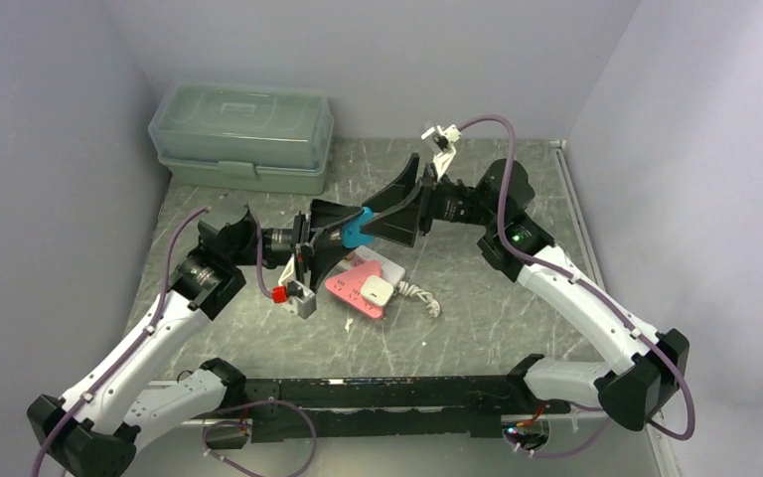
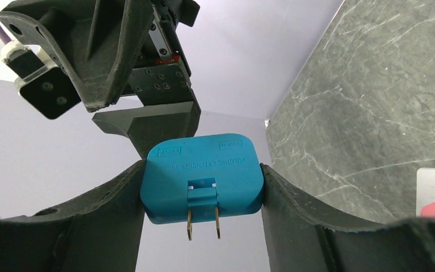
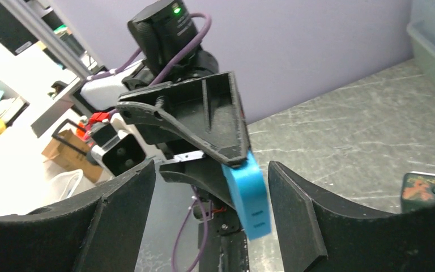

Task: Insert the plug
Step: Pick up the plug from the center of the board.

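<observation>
Room: plain lavender walls (image 1: 407, 50) close in on three sides of a grey, white-veined stone counter (image 1: 477, 308).

At 11 o'clock on the counter, against the back wall, we note a pale green translucent lidded box (image 1: 243, 134), the largest loose item.

Two arms reach in, the left from 8 o'clock and the right from 4 o'clock, and meet above the counter's centre.

Right hand (image 3: 212, 170): spread wide. Its fingers (image 3: 119, 209) stand to either side of the blue plug, with a clear gap on one side. On the other side we cannot tell whether the finger touches. It grips nothing.

Left hand (image 2: 201, 192): closed onto the blue plug. Its fingers (image 2: 107, 215) press the two side edges, and the body is pinched between them.

A pink block (image 1: 348, 285) lies flat on the counter at 6 o'clock from the meeting hands, just below them in the top view.

The blue plug (image 1: 358, 230) is held clear of the counter, above the centre and between the two hands. It is a rounded flat body with moulded lettering on its face.

A white charger (image 1: 378, 291) sits on the pink block's 3 o'clock end. A bunched white cord (image 1: 419, 296) lies at 3 o'clock from it on the stone.

Two brass prongs (image 2: 190, 224) stick out of the plug's face, bare and parallel, pointing to 6 o'clock in the left wrist view.
</observation>
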